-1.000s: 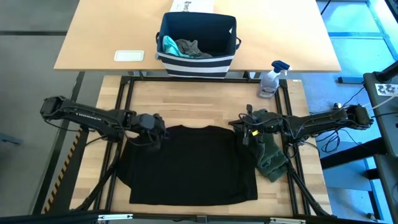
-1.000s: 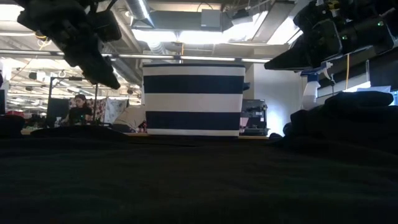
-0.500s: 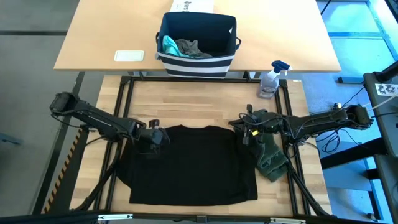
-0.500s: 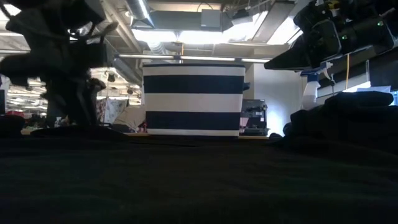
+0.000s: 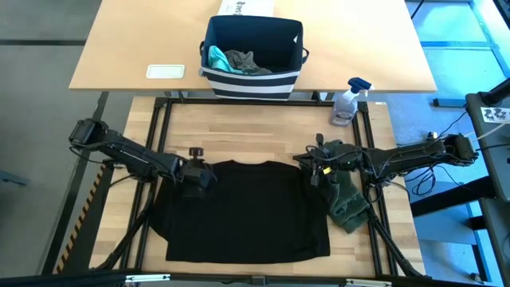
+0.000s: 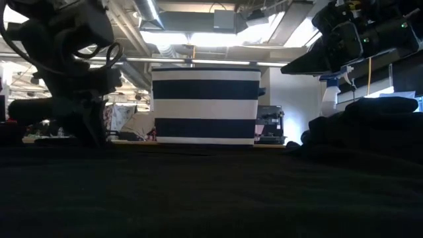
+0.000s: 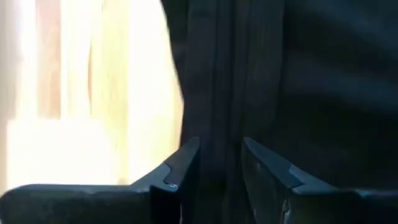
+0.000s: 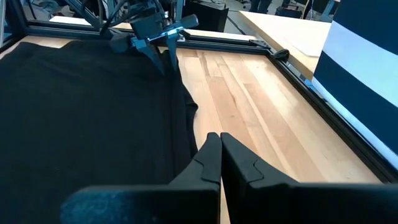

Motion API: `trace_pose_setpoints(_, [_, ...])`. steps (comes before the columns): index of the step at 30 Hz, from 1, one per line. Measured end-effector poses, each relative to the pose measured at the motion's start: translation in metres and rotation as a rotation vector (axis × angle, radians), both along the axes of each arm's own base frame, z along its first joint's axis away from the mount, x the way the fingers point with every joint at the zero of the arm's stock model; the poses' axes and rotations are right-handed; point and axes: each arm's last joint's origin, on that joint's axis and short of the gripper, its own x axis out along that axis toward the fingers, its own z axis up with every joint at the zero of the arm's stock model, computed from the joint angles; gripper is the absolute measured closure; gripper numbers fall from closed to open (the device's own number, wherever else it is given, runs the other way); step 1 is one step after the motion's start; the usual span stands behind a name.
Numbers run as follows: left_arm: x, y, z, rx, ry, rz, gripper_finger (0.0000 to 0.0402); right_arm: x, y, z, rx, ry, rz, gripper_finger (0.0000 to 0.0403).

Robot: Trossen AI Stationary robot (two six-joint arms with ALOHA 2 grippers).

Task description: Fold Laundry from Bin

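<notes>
A: High view. Black T-shirt (image 5: pixel 243 211) lies spread flat in the lower centre of the frame on the wooden surface (image 5: pixel 263 131). Left claw (image 5: pixel 198 177) sits at the shirt's upper left corner. Right claw (image 5: pixel 313 171) is at its upper right corner, just beside the olive-green piece (image 5: pixel 348 201), which is bunched at the shirt's right edge.

B: And the bin?

A: Bin (image 5: pixel 253 56) is at upper centre on the lighter table behind, well apart from the shirt. A teal piece (image 5: pixel 215 57) and a grey piece (image 5: pixel 243 61) lie inside it. A spray bottle (image 5: pixel 347 100) stands right of centre; a white card (image 5: pixel 166 71) lies at upper left.

B: Low view?

A: Dark cloth fills the lower half. The striped bin is at centre; the left claw's arm comes down at the left of the frame to the cloth, the right arm hangs at upper right.

B: Left wrist view?

A: The left claw's fingers (image 7: pixel 180 171) are partly open, straddling a dark fold of the shirt's edge. Cannot tell whether they pinch it.

B: Right wrist view?

A: The right claw's fingers (image 8: pixel 210 163) are pressed together, empty, over the shirt's edge where it meets bare wood. The left claw shows at upper centre.
</notes>
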Motion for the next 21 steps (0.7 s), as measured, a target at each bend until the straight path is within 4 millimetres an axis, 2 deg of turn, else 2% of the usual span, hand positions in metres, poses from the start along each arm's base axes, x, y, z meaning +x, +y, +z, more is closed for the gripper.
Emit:
trace_pose_setpoints(6, [-0.002, 0.0, 0.001, 0.011, 0.023, -0.002, 0.0288, 0.0, 0.0, 0.0, -0.004, 0.001, 0.001, 0.0403])
trace_pose_setpoints(9, [0.005, -0.007, 0.009, -0.035, -0.003, -0.035, 0.0288, 0.0, 0.0, 0.0, -0.004, 0.001, 0.001, 0.0403])
trace_pose_setpoints(15, [0.015, -0.018, 0.028, 0.002, -0.039, -0.1, 0.0288, 0.0, 0.0, 0.0, -0.008, 0.002, 0.002, 0.0403])
trace_pose_setpoints(21, [0.015, -0.018, 0.02, 0.006, 0.014, -0.103, 0.0288, 0.0, 0.0, 0.0, -0.008, 0.003, 0.002, 0.0403])
